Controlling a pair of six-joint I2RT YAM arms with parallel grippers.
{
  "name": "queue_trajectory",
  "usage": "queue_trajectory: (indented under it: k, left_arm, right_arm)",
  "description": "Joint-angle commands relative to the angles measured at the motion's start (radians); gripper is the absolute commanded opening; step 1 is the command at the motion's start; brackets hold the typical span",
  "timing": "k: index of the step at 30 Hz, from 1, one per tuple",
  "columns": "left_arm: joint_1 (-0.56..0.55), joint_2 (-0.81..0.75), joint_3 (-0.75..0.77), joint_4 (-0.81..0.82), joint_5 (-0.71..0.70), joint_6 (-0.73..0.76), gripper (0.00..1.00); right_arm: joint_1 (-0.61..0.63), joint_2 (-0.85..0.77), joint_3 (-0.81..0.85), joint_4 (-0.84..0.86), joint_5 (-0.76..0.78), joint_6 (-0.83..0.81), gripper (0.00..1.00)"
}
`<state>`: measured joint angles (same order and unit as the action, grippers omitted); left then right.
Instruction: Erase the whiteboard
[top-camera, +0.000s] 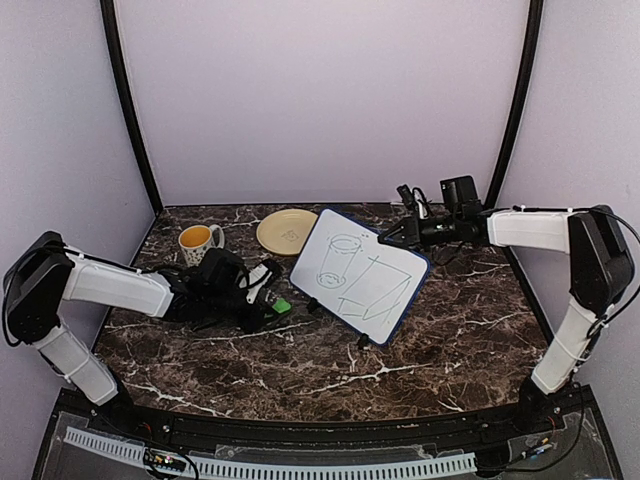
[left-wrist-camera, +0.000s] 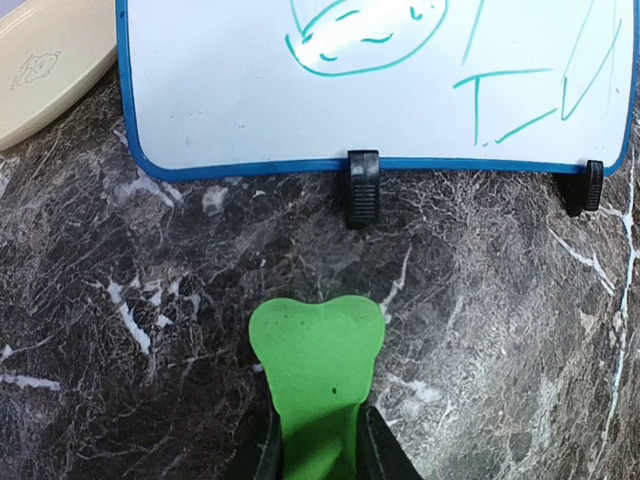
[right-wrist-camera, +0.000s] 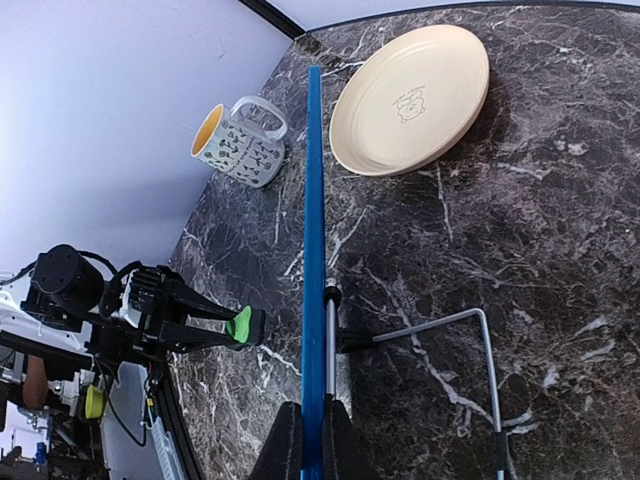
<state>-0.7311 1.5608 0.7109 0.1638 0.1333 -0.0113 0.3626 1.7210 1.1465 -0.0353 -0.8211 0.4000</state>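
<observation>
The left arm (top-camera: 120, 288) rises from its base at the near left to a raised elbow, its forearm running above the tabletop (top-camera: 300, 370) toward the middle. The left tool (top-camera: 272, 302) is clamped on a green pad (left-wrist-camera: 318, 375), whose rounded end sticks out past the fingertips and points at the board's lower edge, near it but not touching.

The right arm (top-camera: 530, 230) rises from the near right, bends at a high elbow and reaches level toward the centre. The right tool (right-wrist-camera: 312, 445) is closed on the upper edge of the whiteboard (top-camera: 360, 275), one finger on each face of the blue frame.

The whiteboard stands in the middle of the tabletop, leaning back on a wire prop (right-wrist-camera: 440, 325), its black feet (left-wrist-camera: 363, 187) on the stone. Teal line sketches cover it: a cylinder shape and some angular strokes.

Behind the board's left side lies a pale yellow plate (top-camera: 287, 230), and left of that stands a mug (top-camera: 198, 240) with a yellow inside.

The tabletop is dark marble with white veins. Pale lilac walls close in three sides, with a black curved pole (top-camera: 130, 110) in each rear corner.
</observation>
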Motion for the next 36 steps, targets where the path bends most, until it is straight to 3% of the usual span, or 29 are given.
queue_trajectory:
  k: [1, 32, 36]
  left_arm:
    - [0.002, -0.044, -0.033, -0.002, -0.004, -0.013, 0.25]
    - [-0.020, -0.027, -0.041, -0.006, 0.015, -0.014, 0.26]
    - [-0.036, -0.019, -0.027, -0.027, 0.022, 0.001, 0.34]
  right_arm:
    - [0.036, -0.044, -0.059, 0.066, -0.062, 0.056, 0.00]
    - [-0.048, -0.194, -0.170, 0.028, -0.117, -0.032, 0.00]
    - [-0.042, -0.196, -0.185, 0.031, -0.110, -0.022, 0.00]
